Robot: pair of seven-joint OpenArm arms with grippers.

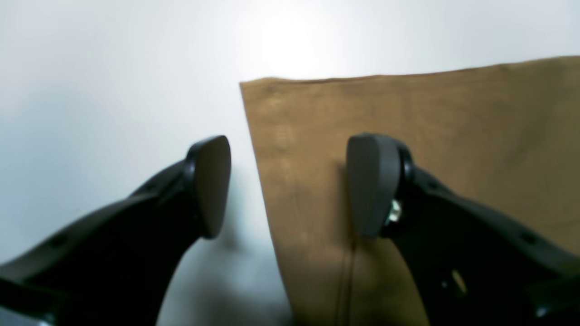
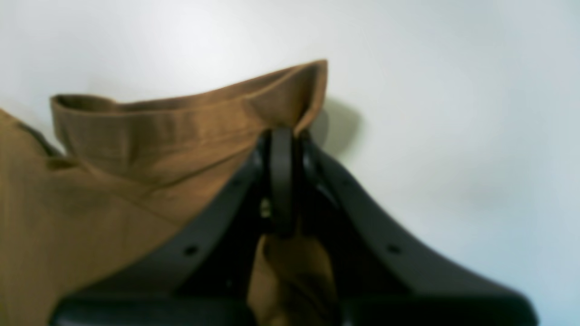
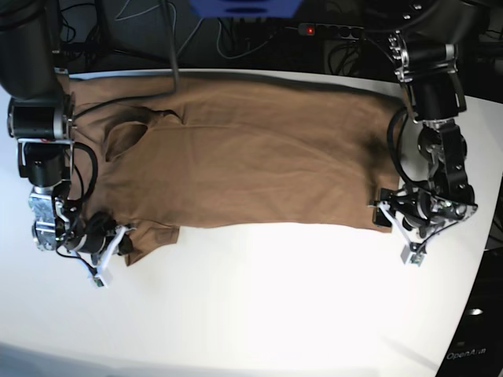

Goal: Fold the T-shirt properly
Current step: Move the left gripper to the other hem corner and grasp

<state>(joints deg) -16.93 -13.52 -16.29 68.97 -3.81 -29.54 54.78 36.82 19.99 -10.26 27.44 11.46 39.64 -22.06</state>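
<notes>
The T-shirt (image 1: 408,149), a plain tan-brown short-sleeved garment of thin soft fabric, is seen in the left wrist view lying flat on the white table (image 1: 113,81), one square corner of it reaching between the black fingers. The left gripper (image 1: 287,185) is spread wide: one pad hangs over bare table, the other over the cloth, and nothing is pinched.

In the right wrist view, the right gripper (image 2: 282,181) is pressed together on a hemmed sleeve edge, which is lifted into a small standing ridge above the table. More cloth is bunched behind the fingers.

In the base view, the garment is laid across the far half of the table, its long axis running side to side. The neck opening (image 3: 126,140) is pointed toward the arm on that view's left, the bottom hem toward the arm on its right. The near long edge appears already folded in, though that is a judgement.

Risks are to be noted. With only one end held, a pull from the sleeve side could drag the whole body and skew the straight near edge. The thin sleeve hem could also slip from so narrow a pinch, and the released corner may curl back.
</notes>
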